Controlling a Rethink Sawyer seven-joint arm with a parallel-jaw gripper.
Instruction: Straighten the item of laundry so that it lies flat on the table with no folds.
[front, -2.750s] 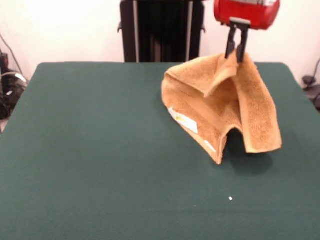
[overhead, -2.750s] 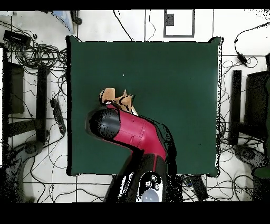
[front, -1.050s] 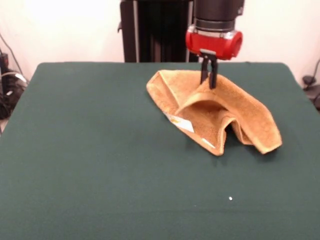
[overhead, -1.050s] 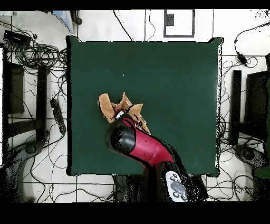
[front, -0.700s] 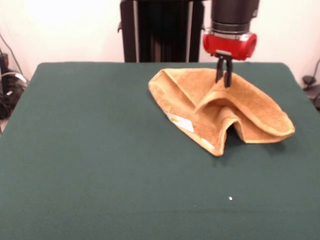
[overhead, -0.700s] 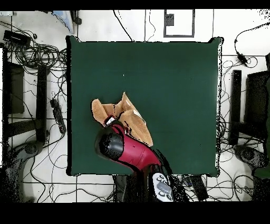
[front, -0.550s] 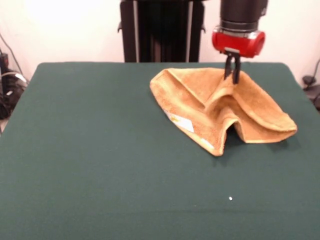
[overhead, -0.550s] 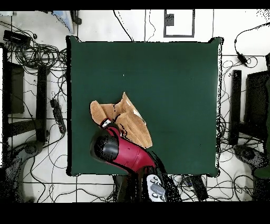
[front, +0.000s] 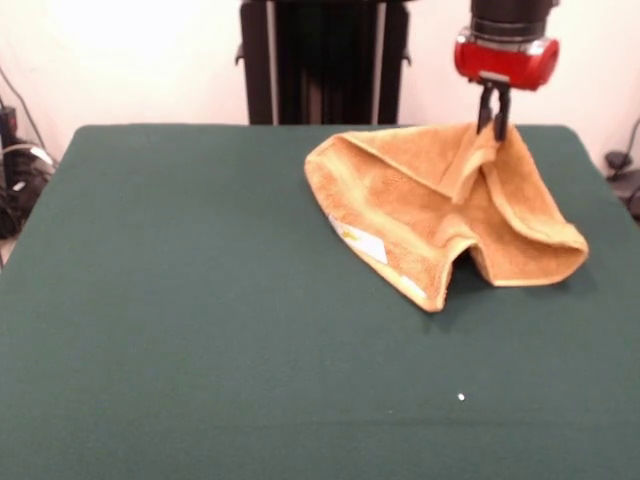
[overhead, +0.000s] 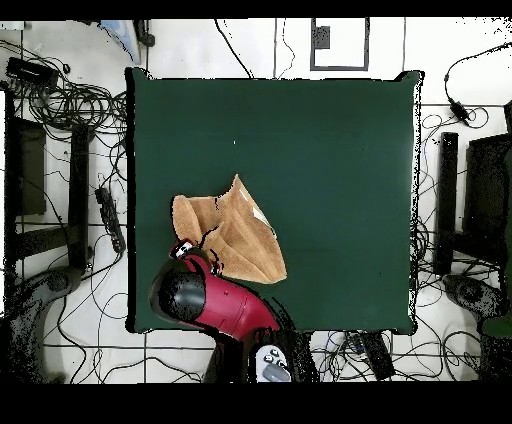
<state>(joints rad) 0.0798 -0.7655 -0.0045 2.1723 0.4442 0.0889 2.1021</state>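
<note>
Since the frame just before, the gripper (front: 493, 118) has moved up and shifted toward the picture's right in the front view, dragging the pinched part of the towel (front: 430, 210) along with it, so the cloth now peaks nearer to the table's far edge.

Largest is the table (front: 180, 300), its dark green cloth bare except for the towel. Next comes the arm (overhead: 205, 300), red and black, reaching from the base at the overhead view's bottom over the table's near left corner.

The towel lies on the table in the far right part of the front view. It is not flat: a ridge climbs to the gripper, a fold falls away on each side, and the right flap curls under to leave a dark hollow beneath. In the overhead view the towel (overhead: 235, 235) sits left of centre, just above the arm's head.

The gripper's two black fingers are pressed close together, clamped on the raised towel fold.

A white label (front: 366, 243) shows on the towel's near left edge.
</note>
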